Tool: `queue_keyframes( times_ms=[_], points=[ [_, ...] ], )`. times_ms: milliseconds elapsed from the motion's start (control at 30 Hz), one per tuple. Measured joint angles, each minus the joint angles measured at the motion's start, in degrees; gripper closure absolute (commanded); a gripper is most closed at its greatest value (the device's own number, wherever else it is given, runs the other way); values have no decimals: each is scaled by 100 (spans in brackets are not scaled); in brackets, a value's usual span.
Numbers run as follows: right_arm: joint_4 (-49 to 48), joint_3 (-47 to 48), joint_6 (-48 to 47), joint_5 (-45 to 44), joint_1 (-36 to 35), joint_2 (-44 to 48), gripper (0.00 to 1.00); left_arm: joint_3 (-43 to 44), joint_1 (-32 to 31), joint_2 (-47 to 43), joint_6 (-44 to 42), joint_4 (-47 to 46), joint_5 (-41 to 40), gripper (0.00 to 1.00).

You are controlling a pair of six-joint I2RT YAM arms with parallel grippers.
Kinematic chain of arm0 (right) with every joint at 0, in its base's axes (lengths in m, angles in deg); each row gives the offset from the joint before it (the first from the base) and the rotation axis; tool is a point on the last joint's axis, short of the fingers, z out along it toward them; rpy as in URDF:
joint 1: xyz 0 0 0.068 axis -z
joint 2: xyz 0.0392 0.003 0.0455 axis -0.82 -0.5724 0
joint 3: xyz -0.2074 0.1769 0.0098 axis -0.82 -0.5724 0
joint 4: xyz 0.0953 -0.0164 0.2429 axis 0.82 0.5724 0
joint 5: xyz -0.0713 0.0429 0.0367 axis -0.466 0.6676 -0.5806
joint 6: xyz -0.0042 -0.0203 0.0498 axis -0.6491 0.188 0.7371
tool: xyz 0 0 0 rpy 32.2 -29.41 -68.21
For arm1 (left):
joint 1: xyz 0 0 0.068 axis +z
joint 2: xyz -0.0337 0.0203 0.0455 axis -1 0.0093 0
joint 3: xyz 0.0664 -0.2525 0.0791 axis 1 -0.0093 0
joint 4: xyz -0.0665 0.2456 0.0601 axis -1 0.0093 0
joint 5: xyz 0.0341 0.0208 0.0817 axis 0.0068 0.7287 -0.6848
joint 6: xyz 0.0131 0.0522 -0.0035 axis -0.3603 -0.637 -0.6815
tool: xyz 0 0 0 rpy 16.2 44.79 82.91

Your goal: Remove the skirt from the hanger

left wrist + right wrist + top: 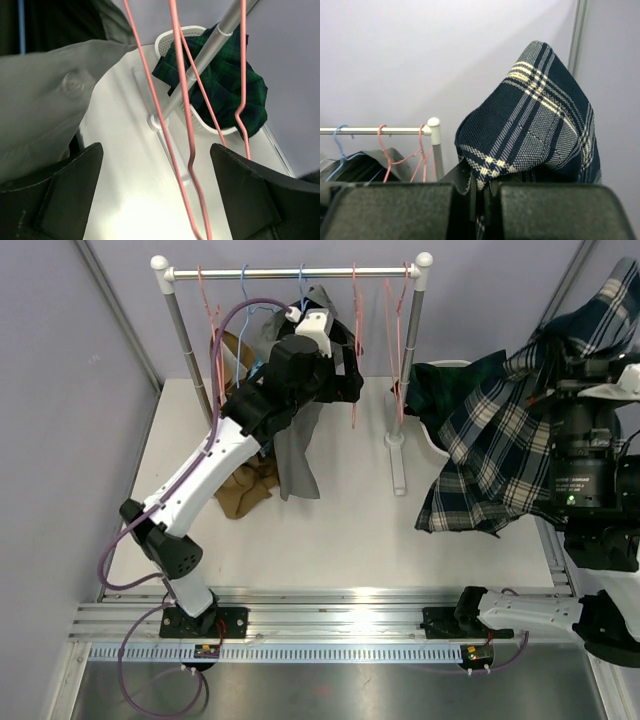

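Two arms work over the white counter (340,540), where one rack's rail (290,273) runs across the top centre of the overhead view. At least five wire hangers can be counted on it: three pink hangers (355,330) and two blue hangers (244,300). The left gripper (155,155) sits at the middle of the rail beside one hanging grey garment (295,455), its jaws spread wide with nothing between them. The right gripper (481,200), at the right edge, has its jaws pinched tight on the navy plaid skirt (490,440), which drapes from it well apart from the rail. One white basket (170,40) holds a green plaid cloth (225,80). One tan cloth (245,490) hangs from the left part of the rail.
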Motion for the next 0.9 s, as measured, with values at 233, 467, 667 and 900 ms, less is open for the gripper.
queue_keyframes(
  times_ms=[233, 467, 667, 900],
  points=[
    [-140, 2900, -1753, 192, 166, -1794, 100, -997, -7, -861, -59, -31, 111, 7],
    [651, 3871, -1574, 780, 2643, -3047, 100, -1779, -59, -1226, -94, -52, 175, 6],
    [2190, 4699, 295, 1759, 4857, -4358, 100, -2240, -162, -1384, -201, 24, 267, 6],
    [2909, 5375, 2623, 3407, 6033, -5595, 100, -2712, -214, -1707, -225, -48, 348, 6]
  ],
)
